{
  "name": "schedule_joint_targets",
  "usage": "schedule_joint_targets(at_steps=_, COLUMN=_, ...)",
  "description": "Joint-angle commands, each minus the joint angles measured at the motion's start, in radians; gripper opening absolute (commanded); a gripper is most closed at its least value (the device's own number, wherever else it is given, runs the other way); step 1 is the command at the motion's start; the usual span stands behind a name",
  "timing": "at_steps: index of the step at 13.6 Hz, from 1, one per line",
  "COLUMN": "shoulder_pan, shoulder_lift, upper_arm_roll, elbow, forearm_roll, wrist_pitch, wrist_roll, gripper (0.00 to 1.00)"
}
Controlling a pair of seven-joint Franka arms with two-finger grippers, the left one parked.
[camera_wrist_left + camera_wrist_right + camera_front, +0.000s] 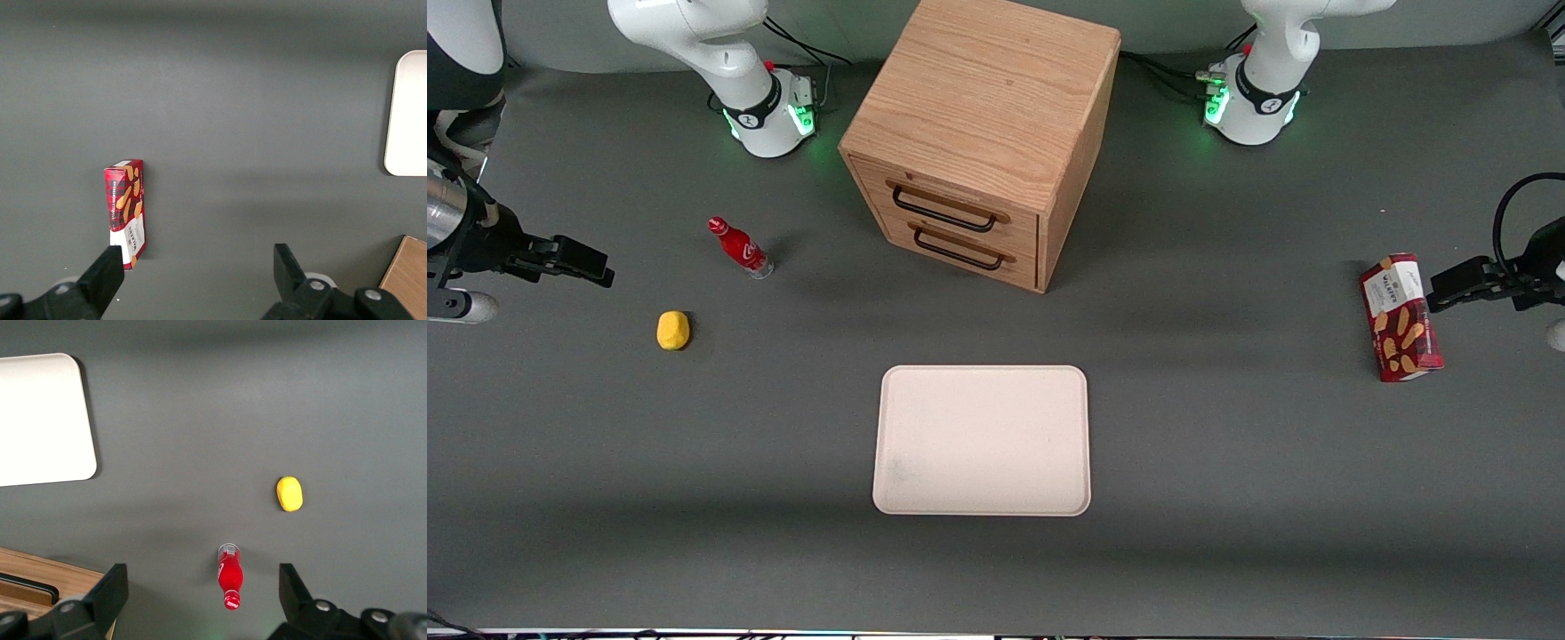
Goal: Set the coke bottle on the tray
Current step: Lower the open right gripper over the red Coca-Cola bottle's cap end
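While my pincer (596, 265) hangs released and holding nothing near the working arm's end of the desk (1227, 498), the front view shows the coke bottle (740, 248) standing upright, well apart from it and nearer the desk's far edge than the yellow lump (673, 330). The tray (983, 440) lies bare toward the near edge, about midway along. My worry here is the bottle's slimness: a sideways nudge from one finger on approach would probably tip it, and it could roll toward the drawer cabinet (983, 133).

From the left wrist view I see only the red snack box (125, 212) and a corner each of the tray (407, 113) and the drawer cabinet; the box is red too, so I must not take it for the target.

Through the right wrist view the bottle (229, 577) shows cap-on between the spread fingers (107, 593), with the yellow lump (289, 493) close by. If I grip too near the cap, the bottle may swing or slip during the carry, and a high release could topple it on the tray (40, 420).
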Motion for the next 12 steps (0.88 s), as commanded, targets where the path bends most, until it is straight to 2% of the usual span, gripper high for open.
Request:
schedule_joint_targets(at_steps=1, shoulder_pan=0.0, shoulder_lift=-0.004, upper_arm_roll=0.003, elbow=0.013, forearm_roll=0.011, wrist_pitch=-0.02, wrist_roll=0.023, gripper=1.0)
schedule_joint_targets(at_steps=4, shoulder_pan=-0.001, shoulder_lift=-0.006, upper_arm_roll=0.001, elbow=-0.016, forearm_roll=0.014, wrist_pitch=-0.02, wrist_roll=0.014, gripper=1.0)
schedule_joint_targets(at_steps=6, shoulder_pan=0.0, shoulder_lift=-0.047, upper_arm_roll=-0.004, elbow=-0.109, forearm_roll=0.015, wrist_pitch=0.018, wrist_roll=0.015, gripper=1.0)
schedule_joint_targets(at_steps=10, shoulder_pan=0.002, shoulder_lift=-0.325, upper_arm_roll=-0.004, elbow=-0.618, forearm_roll=-0.001, wrist_pitch=0.307, wrist_roll=-0.024, gripper=1.0)
schedule_joint_targets(at_steps=12, shoulder_pan=0.002, shoulder_lift=-0.404, upper_arm_roll=-0.004, elbow=-0.816, forearm_roll=-0.008, wrist_pitch=0.438, wrist_roll=-0.078, gripper=1.0)
